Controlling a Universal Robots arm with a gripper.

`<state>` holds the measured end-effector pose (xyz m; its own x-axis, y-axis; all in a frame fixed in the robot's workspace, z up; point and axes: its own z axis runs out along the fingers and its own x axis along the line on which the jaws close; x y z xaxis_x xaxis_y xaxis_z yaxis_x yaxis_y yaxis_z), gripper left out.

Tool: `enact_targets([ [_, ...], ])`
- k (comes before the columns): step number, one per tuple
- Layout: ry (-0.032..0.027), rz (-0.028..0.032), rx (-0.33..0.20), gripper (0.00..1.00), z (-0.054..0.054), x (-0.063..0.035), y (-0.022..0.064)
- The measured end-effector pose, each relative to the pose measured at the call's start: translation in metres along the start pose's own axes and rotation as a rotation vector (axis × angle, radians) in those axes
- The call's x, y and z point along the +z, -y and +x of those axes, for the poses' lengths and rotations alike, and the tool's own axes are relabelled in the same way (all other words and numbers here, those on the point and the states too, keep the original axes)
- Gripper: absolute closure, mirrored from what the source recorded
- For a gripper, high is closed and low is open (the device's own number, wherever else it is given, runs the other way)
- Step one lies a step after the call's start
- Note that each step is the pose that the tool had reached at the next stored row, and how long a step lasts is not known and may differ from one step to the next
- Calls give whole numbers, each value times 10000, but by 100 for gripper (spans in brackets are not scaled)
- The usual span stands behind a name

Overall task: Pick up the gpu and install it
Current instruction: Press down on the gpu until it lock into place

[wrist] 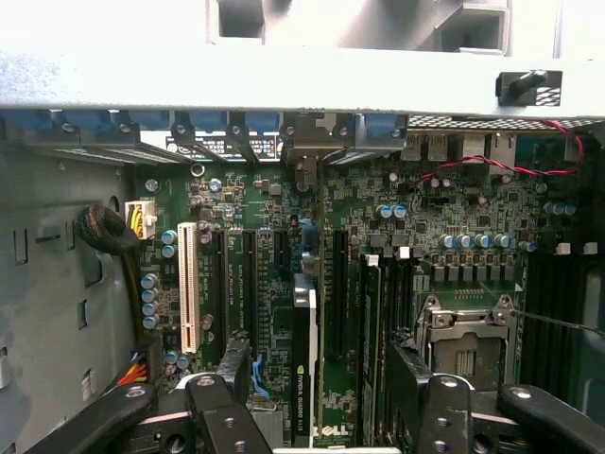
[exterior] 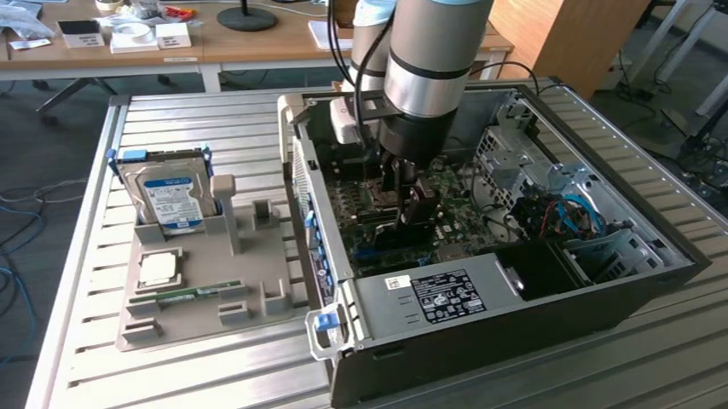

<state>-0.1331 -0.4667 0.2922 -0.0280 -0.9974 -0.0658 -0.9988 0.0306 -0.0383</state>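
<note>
The gpu (wrist: pixel 302 364) stands on edge on the green motherboard (wrist: pixel 265 284) inside the open computer case (exterior: pixel 376 328). It is a thin dark card with a green and white label along its top edge. My gripper (wrist: pixel 317 388) is open directly over it. One black finger (wrist: pixel 232 378) is on each side of the card, and there is a visible gap between the pads and the card. In the exterior view the gripper (exterior: pixel 407 209) hangs down inside the case over the board, with the dark card (exterior: pixel 418 223) just beneath it.
A grey tray (exterior: pixel 205 315) at the exterior view's left holds a silver hard drive (exterior: pixel 169 196), a square chip (exterior: pixel 157 268) and a green memory stick (exterior: pixel 187 294). Next to the card are a white slot (wrist: pixel 187 284), the CPU socket (wrist: pixel 463 345) and the case's rear wall (wrist: pixel 284 85).
</note>
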Motion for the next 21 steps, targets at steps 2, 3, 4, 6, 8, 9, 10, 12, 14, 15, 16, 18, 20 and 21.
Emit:
enact_targets([
  [2, 0, 0, 0, 31, 0, 0, 0],
  [3, 0, 0, 0, 31, 0, 0, 0],
  [4, 0, 0, 0, 31, 0, 0, 0],
  [6, 0, 0, 1, 31, 0, 0, 0],
  [8, 0, 0, 0, 32, 0, 0, 0],
  [9, 0, 0, 0, 38, 0, 0, 0],
  [10, 0, 0, 0, 44, 0, 0, 0],
  [12, 0, 0, 0, 50, 0, 0, 0],
  [14, -1, 0, 0, 56, 0, 0, 0],
  [15, 0, 0, 0, 62, 0, 0, 0],
  [16, 0, 0, 0, 68, 0, 0, 0],
  [18, 0, 0, 0, 74, 0, 0, 0],
  [20, 0, 0, 0, 80, 0, 0, 0],
  [21, 0, 0, 0, 85, 0, 0, 0],
])
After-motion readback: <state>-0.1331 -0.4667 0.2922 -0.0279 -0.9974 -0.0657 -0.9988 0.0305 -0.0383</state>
